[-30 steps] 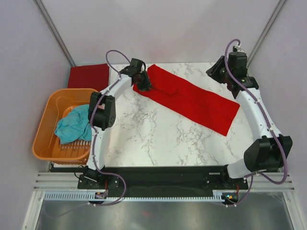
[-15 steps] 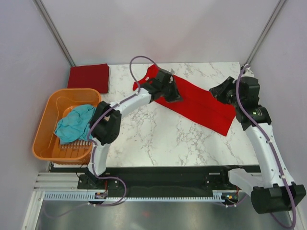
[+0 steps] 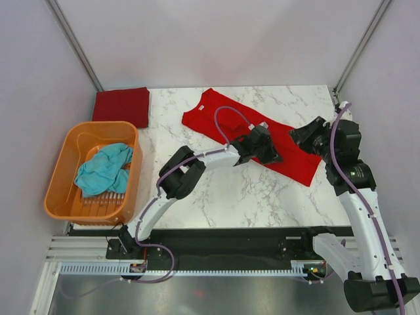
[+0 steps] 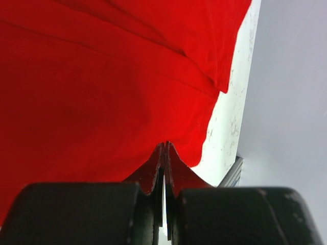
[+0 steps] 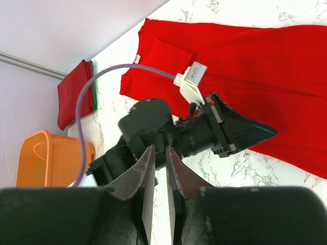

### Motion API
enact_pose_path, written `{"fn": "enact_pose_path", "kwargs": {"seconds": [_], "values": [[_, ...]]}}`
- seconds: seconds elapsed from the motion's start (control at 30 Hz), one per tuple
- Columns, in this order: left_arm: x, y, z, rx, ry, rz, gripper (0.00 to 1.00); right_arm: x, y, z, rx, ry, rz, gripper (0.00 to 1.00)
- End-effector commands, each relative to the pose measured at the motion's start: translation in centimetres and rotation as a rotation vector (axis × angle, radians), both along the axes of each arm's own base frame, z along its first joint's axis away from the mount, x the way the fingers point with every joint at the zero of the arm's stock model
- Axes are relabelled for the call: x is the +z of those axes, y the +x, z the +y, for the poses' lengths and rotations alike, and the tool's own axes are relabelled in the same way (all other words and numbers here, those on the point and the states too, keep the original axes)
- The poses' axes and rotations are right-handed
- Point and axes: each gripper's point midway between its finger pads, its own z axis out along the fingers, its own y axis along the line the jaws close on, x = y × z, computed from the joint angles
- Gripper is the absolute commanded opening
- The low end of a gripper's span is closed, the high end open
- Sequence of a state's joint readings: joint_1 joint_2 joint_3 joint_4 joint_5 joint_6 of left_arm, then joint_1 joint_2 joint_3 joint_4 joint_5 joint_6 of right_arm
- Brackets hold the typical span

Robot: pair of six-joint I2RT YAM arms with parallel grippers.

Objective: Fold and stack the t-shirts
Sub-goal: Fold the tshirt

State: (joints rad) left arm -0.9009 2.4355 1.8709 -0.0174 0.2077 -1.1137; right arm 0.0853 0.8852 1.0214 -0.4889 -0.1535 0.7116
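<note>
- Over the last second the left gripper (image 4: 164,149) has swept from the left, collar end of the bright red t-shirt (image 3: 233,126) to a spot right of its middle. The left arm now reaches almost straight across the table (image 3: 223,190).
- In the same second the right gripper (image 5: 161,153) has shifted a little toward the near side from the far right corner. It now hangs just beside the shirt's far right edge, pointing at the left gripper.
- The left fingers are pressed together with their tips at the shirt's near hem. Whether any cloth is caught between them I cannot tell.
- The right fingers stand almost together with only a thin slit, and nothing is held in them.
- The bright red shirt lies as a long band, slanting from far left to near right. Its white neck label (image 3: 202,107) is at the far left end.
- The maroon t-shirt (image 3: 121,105) lies folded square at the far left corner, so that one looks finished.
- The teal t-shirt (image 3: 102,170) is bunched in the orange basket (image 3: 58,177) on the left and appears untouched.
- By my judgement the task is about a third done. The red shirt has its lengthwise fold and still needs folding across and stacking, and then the teal one needs the same.
</note>
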Motion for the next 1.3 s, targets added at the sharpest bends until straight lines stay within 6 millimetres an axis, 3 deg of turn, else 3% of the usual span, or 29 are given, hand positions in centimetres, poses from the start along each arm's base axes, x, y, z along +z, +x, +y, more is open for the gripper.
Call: {"fn": "enact_pose_path", "kwargs": {"seconds": [0.0, 0.1, 0.2, 0.37, 0.4, 0.47, 0.5, 0.63, 0.7, 0.77, 0.8, 0.83, 0.9, 0.97, 1.0, 1.07, 1.1, 1.13, 1.17, 1.2, 1.23, 1.27], "values": [[0.9, 1.4, -1.4, 0.084, -0.076, 0.022, 0.02, 3.4, -0.5, 0.1, 0.006, 0.01, -0.079, 0.22], [-2.2, 0.2, 0.0, 0.09, 0.036, 0.059, 0.02, 3.9, -0.3, 0.0, 0.0, 0.004, -0.088, 0.23], [-4.0, -0.6, 1.7, 0.111, 0.096, 0.093, 0.02, 3.8, -0.2, -0.1, -0.004, 0.0, -0.087, 0.24], [-5.1, -2.7, 4.0, 0.083, 0.198, 0.13, 0.02, 3.9, 0.1, -0.4, -0.015, -0.023, -0.091, 0.26], [-6.2, -3.7, 5.0, 0.076, 0.232, 0.145, 0.02, 3.9, 0.1, -0.7, -0.023, -0.033, -0.09, 0.26], [-5.1, -4.6, 6.2, 0.062, 0.247, 0.131, 0.02, 4.1, 0.3, -1.1, -0.036, -0.058, -0.091, 0.28], [-6.6, -5.9, 8.0, 0.064, 0.293, 0.16, 0.02, 4.2, 0.5, -1.2, -0.042, -0.067, -0.093, 0.29], [-6.7, -8.3, 12.6, 0.057, 0.379, 0.14, 0.02, 3.6, 1.8, -0.4, 0.018, -0.092, -0.056, 0.33], [-6.5, -9.8, 15.9, 0.061, 0.423, 0.14, 0.02, 2.4, 2.4, 0.2, 0.064, -0.107, -0.024, 0.34], [-6.4, -10.4, 18.1, 0.075, 0.453, 0.123, 0.02, 0.0, 3.4, 0.8, 0.106, -0.112, 0.044, 0.34], [-7.6, -11.7, 20.3, 0.079, 0.497, 0.148, 0.02, -1.0, 3.9, 1.0, 0.13, -0.131, 0.061, 0.35], [-6.4, -11.8, 21.1, 0.093, 0.484, 0.13, 0.02, -2.6, 4.8, 1.7, 0.171, -0.124, 0.093, 0.37], [-7.5, -12.9, 24.0, 0.112, 0.521, 0.162, 0.02, -3.9, 6.2, 2.3, 0.214, -0.135, 0.099, 0.4], [-7.1, -12.9, 25.6, 0.121, 0.525, 0.152, 0.02, -6.0, 8.7, 2.9, 0.24, -0.149, 0.105, 0.44], [-7.5, -13.4, 26.5, 0.116, 0.54, 0.158, 0.02, -8.4, 10.1, 3.1, 0.262, -0.173, 0.145, 0.45], [-6.9, -13.2, 27.5, 0.119, 0.541, 0.144, 0.02, -8.7, 12.4, 4.3, 0.32, -0.182, 0.119, 0.47], [-7.1, -13.4, 28.1, 0.121, 0.548, 0.147, 0.03, -11.4, 13.6, 4.8, 0.349, -0.187, 0.174, 0.48], [-6.8, -13.4, 28.5, 0.126, 0.547, 0.145, 0.03, -10.5, 15.0, 5.6, 0.38, -0.2, 0.141, 0.5], [-6.3, -12.8, 29.4, 0.148, 0.556, 0.119, 0.03, -10.9, 15.9, 6.0, 0.401, -0.202, 0.144, 0.51], [-6.3, -12.8, 30.1, 0.155, 0.567, 0.115, 0.04, -13.1, 16.9, 6.7, 0.433, -0.197, 0.182, 0.52], [-6.0, -12.7, 30.4, 0.165, 0.559, 0.112, 0.04, -12.2, 18.3, 7.4, 0.446, -0.208, 0.149, 0.54], [-5.4, -12.1, 30.9, 0.192, 0.543, 0.105, 0.04, -12.7, 19.1, 7.7, 0.454, -0.211, 0.152, 0.56]]}}
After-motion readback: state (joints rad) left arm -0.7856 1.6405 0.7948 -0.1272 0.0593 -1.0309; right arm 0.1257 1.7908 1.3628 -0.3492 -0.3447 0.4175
